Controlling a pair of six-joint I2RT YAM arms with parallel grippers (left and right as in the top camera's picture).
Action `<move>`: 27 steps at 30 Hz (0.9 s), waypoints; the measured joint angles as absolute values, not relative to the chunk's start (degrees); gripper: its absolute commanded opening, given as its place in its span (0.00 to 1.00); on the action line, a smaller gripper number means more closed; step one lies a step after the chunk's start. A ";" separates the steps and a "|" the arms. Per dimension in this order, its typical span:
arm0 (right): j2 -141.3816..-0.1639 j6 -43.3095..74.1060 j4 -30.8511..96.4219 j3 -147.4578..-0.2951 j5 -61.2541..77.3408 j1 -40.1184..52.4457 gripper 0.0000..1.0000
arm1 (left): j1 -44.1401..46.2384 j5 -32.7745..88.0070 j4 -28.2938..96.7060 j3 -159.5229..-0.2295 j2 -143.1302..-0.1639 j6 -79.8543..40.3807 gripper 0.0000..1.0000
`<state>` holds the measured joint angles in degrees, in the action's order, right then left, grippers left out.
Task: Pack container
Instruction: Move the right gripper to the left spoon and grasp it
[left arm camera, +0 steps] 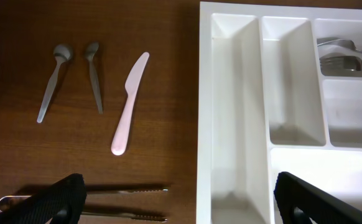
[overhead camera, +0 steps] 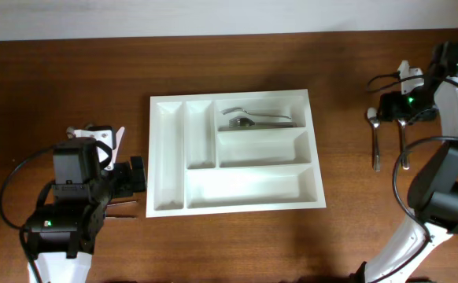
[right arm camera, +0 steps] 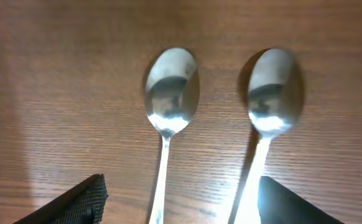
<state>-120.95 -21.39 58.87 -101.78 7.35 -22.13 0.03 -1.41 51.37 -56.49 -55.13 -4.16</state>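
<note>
The white five-compartment container [overhead camera: 168, 157] lies mid-table; its top wide compartment holds metal cutlery [overhead camera: 253, 119]. My left gripper [overhead camera: 137, 176] is open and empty at the tray's left edge. In the left wrist view the gripper [left arm camera: 181, 205] spans the tray's left wall [left arm camera: 204, 124] and two metal utensils [left arm camera: 125, 189]. A pink knife [left arm camera: 129, 102] and two small spoons [left arm camera: 50, 87] lie beyond. My right gripper [overhead camera: 394, 106] is open above two metal spoons [overhead camera: 375, 141]. In the right wrist view the gripper [right arm camera: 187, 205] straddles both spoon handles [right arm camera: 170, 87] [right arm camera: 271, 87].
The left arm's body hides most of the loose cutlery to the left of the tray in the overhead view. The table's far edge meets a pale wall at the top. The right arm's base stands at the lower right [overhead camera: 441, 196].
</note>
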 measured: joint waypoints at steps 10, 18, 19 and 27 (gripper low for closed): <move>-125.49 -21.65 59.22 -101.78 6.22 -19.86 0.70 | 0.03 -1.41 51.37 -56.49 -55.13 -4.16 0.99; -126.30 -21.63 59.29 -101.78 3.42 -19.66 0.69 | 0.03 -1.41 51.37 -56.49 -55.13 -4.16 0.99; -126.32 -21.63 59.13 -101.75 3.38 -19.66 0.69 | 0.03 -1.41 51.37 -56.49 -55.13 -4.16 0.99; -126.45 -21.63 55.53 -94.94 2.76 -19.66 0.69 | 0.03 -1.41 51.35 -56.49 -55.13 -4.16 0.99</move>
<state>-126.45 -21.63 55.53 -94.94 2.76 -19.66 0.03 -1.41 51.35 -56.49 -55.13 -4.16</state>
